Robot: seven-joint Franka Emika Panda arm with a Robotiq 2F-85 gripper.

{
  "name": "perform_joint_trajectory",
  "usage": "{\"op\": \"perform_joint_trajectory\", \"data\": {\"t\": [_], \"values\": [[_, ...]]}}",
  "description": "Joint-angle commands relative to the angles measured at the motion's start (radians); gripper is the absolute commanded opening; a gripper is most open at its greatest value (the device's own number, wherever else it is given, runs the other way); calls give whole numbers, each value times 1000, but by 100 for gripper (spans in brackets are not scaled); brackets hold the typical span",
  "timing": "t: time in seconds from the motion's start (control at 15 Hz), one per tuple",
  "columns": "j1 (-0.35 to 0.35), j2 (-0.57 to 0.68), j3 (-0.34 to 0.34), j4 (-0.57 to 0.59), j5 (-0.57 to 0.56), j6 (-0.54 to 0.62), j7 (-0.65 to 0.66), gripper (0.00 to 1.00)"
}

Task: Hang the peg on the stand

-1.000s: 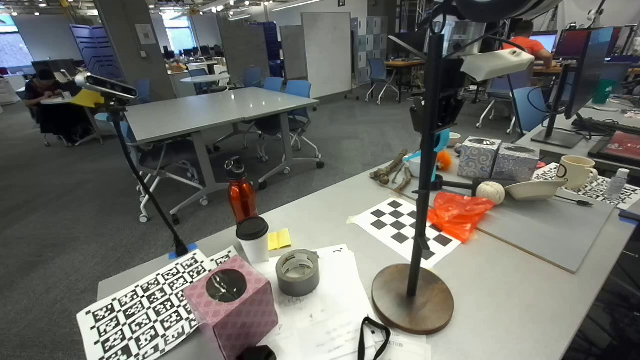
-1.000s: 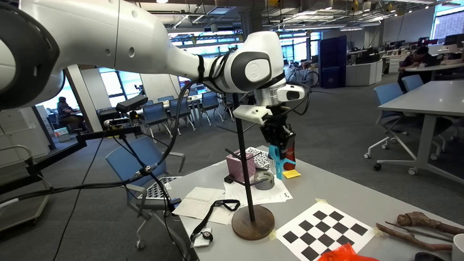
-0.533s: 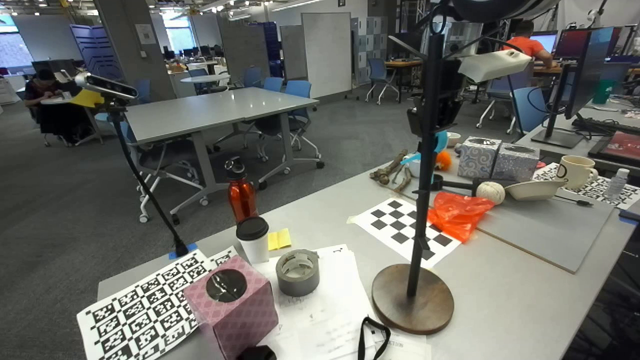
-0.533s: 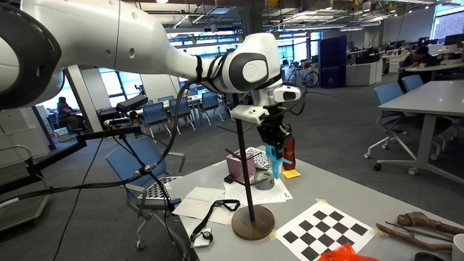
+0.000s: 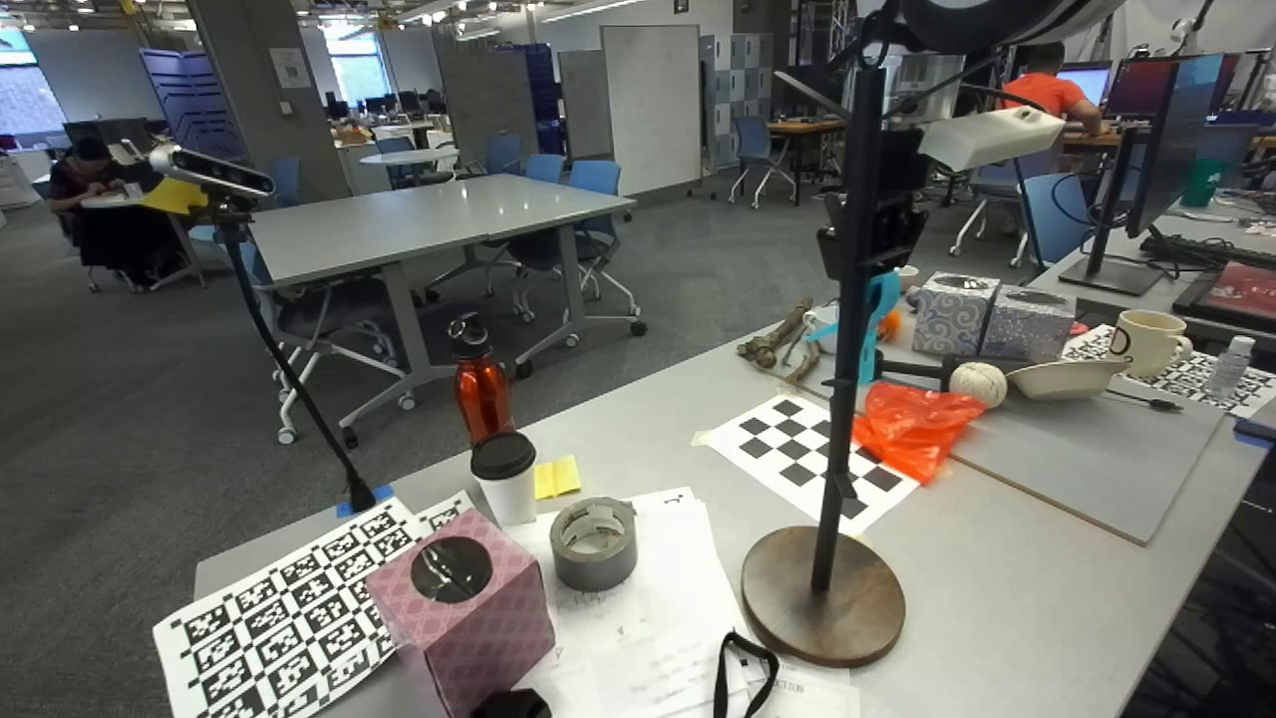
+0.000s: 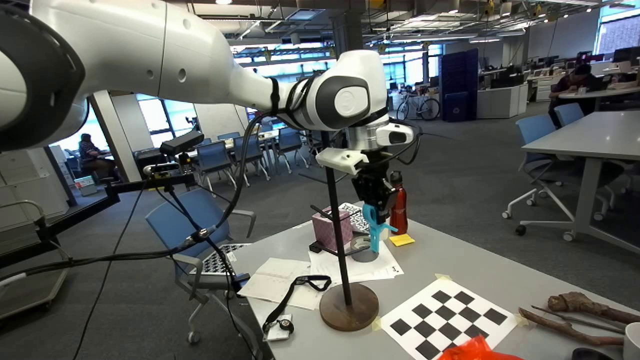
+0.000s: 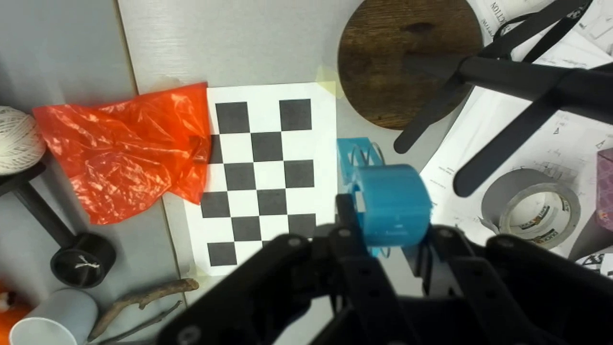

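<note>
Well, my gripper [image 7: 390, 220] pinches a glossy blue peg [image 6: 375, 234] by its rounded loop, in the air beside the slim black stand [image 6: 339, 235] with its round, wood-grained base [image 6: 349, 315]. In both exterior views the peg's long axis is near upright, straight end toward the table [image 6: 435, 262].

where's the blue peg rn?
The blue peg is held in the gripper; in the wrist view it sits right of centre, off the right edge of the checkerboard, below and left of the stand prongs.
</note>
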Motion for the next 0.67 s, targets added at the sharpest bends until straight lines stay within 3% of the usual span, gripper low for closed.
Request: {"op": "perform_joint_trajectory", "data": {"t": [0.0, 0.6], "values": [[-3, -22, 5, -22, 44, -7, 16, 6], [-4, -25, 1, -31, 99, 3, 30, 6]]}}
